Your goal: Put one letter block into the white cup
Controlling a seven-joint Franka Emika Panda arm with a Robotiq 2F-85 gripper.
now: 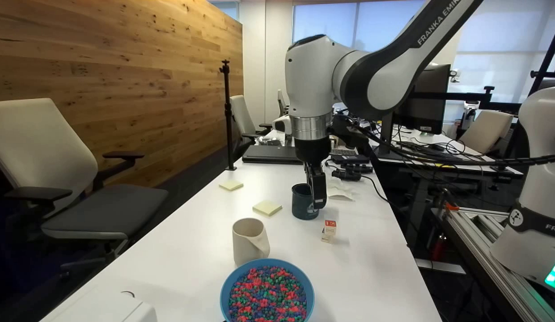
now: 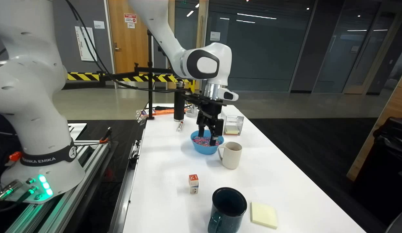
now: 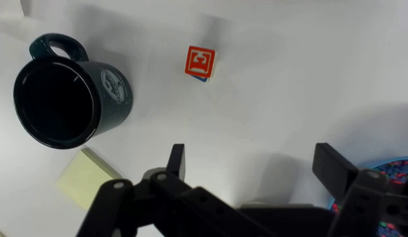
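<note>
The white cup (image 1: 248,246) is off-white with a handle and stands upright on the table beside the blue bowl; it also shows in an exterior view (image 2: 232,156). In the wrist view it is mostly hidden behind the gripper body. Two letter blocks are stacked: the upper block (image 3: 200,62) has a red face with an E, and the lower block (image 1: 326,238) shows partly under it. The stack also shows in an exterior view (image 2: 193,183). My gripper (image 3: 253,164) is open and empty, above the table, apart from blocks and cup; both exterior views show it (image 1: 316,192) (image 2: 207,136).
A dark blue-green mug (image 3: 115,95) stands beside the blocks. A blue bowl (image 2: 205,151) of colourful bits is beside the cup. Yellow sticky-note pads (image 1: 267,207) lie past the mug. A clear box (image 2: 234,124) and a black bottle (image 2: 178,105) stand beyond the bowl.
</note>
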